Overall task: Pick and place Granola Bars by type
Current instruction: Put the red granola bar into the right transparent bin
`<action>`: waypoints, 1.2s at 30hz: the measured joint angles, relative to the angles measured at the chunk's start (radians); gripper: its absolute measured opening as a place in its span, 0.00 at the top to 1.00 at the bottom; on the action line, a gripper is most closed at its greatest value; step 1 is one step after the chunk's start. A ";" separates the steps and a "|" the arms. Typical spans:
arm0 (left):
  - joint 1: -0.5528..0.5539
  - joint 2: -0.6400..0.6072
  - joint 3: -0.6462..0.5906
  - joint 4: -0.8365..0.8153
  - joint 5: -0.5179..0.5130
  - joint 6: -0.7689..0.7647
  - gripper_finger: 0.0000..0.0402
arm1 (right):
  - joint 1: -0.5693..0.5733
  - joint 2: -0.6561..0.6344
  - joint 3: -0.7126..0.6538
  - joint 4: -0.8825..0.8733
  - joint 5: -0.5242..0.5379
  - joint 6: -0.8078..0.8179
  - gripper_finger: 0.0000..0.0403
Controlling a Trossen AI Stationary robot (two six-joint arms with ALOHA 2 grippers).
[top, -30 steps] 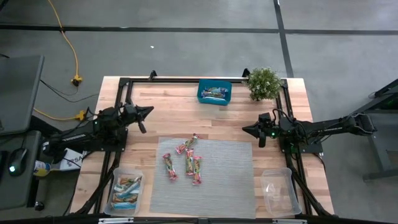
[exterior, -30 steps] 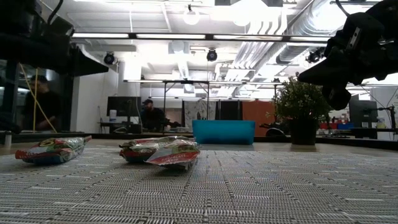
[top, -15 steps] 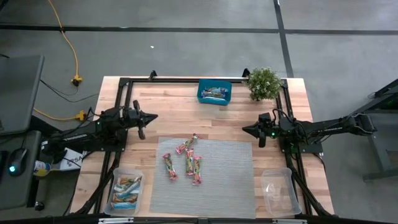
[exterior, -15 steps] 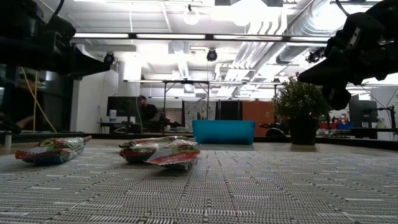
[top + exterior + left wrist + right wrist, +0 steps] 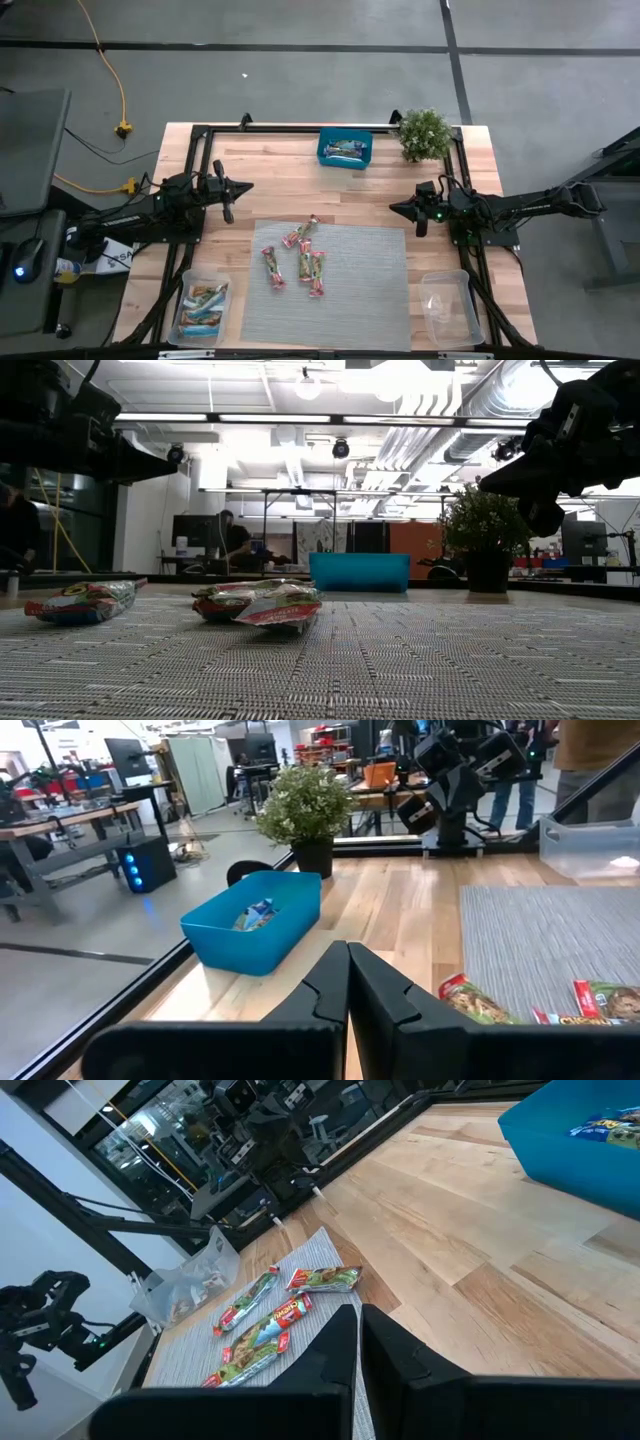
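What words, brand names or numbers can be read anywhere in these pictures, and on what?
None can be read for certain.
Granola Bars on the grey mat: wrappers carry print, too small and blurred to read.
Packets in the teal box: print unreadable.
Bars in the clear tub: print unreadable.
White object under the left arm: dark lettering, illegible.

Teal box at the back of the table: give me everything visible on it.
The teal box is a small open-topped rectangular bin, plastic by its look, with smooth walls. It sits upright on the bare wood at the table's far edge, just left of the potted plant and apart from it. Inside lie a few wrapped bars, mostly light blue. Neither arm is near it; nothing but the table touches it.
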 joint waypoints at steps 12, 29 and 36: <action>0.000 0.000 0.000 0.001 -0.004 -0.001 1.00 | 0.000 0.000 0.000 0.003 -0.012 0.159 1.00; 0.000 0.000 0.000 0.001 -0.006 -0.002 1.00 | 0.000 0.043 0.375 -0.244 -0.225 -0.227 1.00; 0.000 0.000 0.000 0.001 -0.006 -0.002 1.00 | 0.000 0.253 0.720 -0.447 -0.176 -0.462 0.91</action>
